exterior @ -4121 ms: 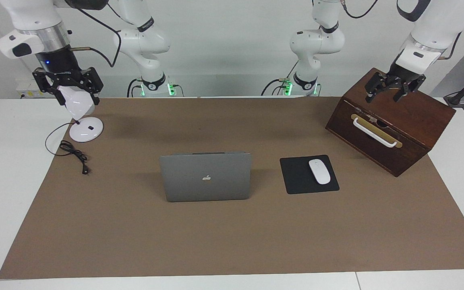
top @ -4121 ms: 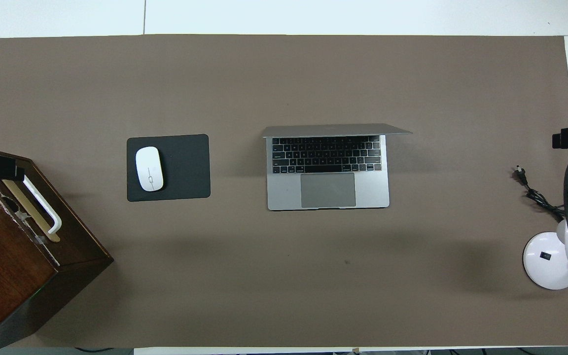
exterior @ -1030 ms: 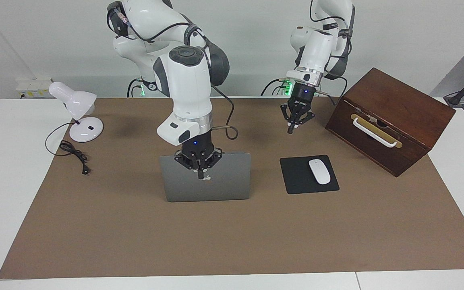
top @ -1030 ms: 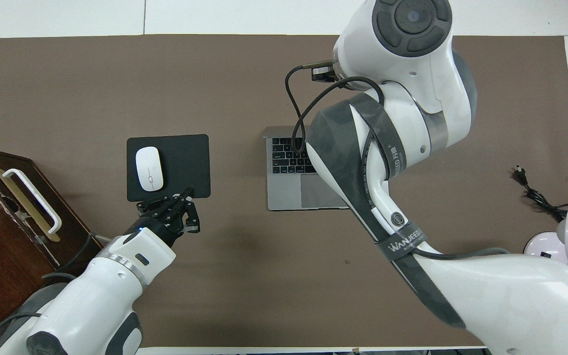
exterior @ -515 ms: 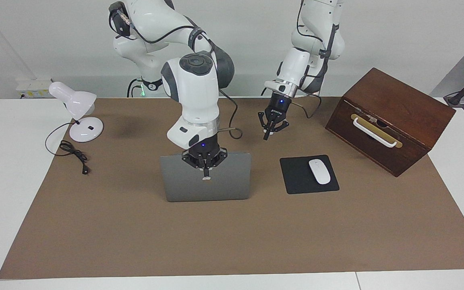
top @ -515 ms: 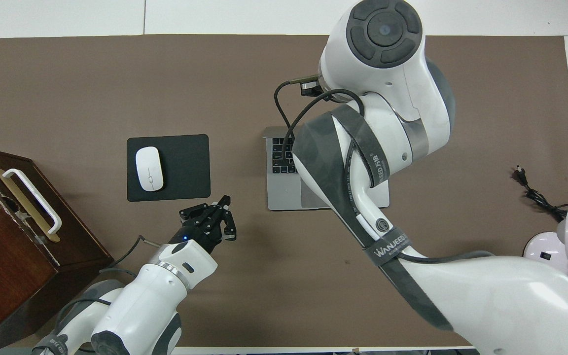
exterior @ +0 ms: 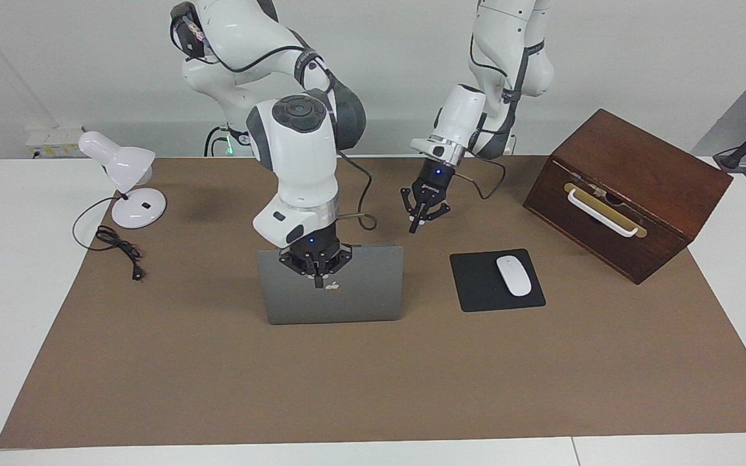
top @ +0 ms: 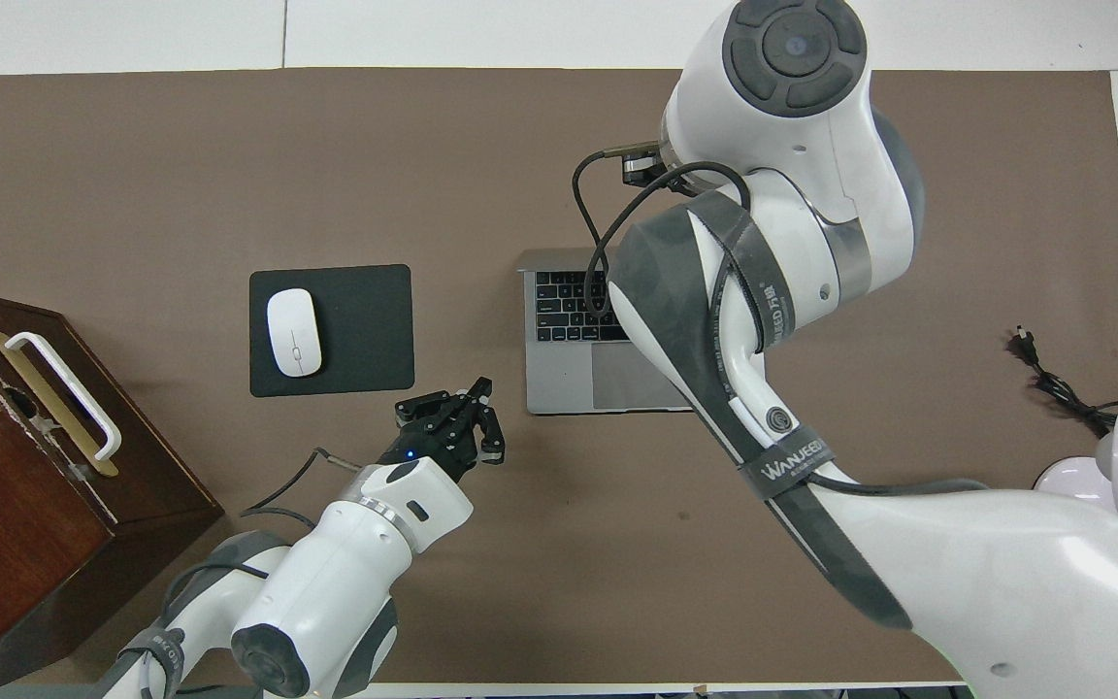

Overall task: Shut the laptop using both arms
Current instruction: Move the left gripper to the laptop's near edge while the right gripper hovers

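The silver-grey laptop (exterior: 360, 291) (top: 559, 374) stands open on the brown mat, its lid upright with the apple logo on the outer face. My right gripper (exterior: 318, 281) is shut and hangs at that outer face, just below the top edge and above the logo; whether it touches the lid I cannot tell. In the overhead view the right arm hides that gripper and most of the laptop. My left gripper (exterior: 414, 228) (top: 481, 388) is shut on nothing and hangs over the mat beside the laptop base's corner nearest the left arm.
A black mouse pad (exterior: 476, 285) (top: 365, 330) with a white mouse (exterior: 513, 275) lies beside the laptop. A brown wooden box (exterior: 632, 194) with a white handle stands at the left arm's end. A white desk lamp (exterior: 127, 188) and its cable (exterior: 117, 249) occupy the right arm's end.
Both arms came in from the table's ends. In the last second the left gripper swung from near the mouse pad toward the laptop's base. The right gripper shifted slightly along the lid.
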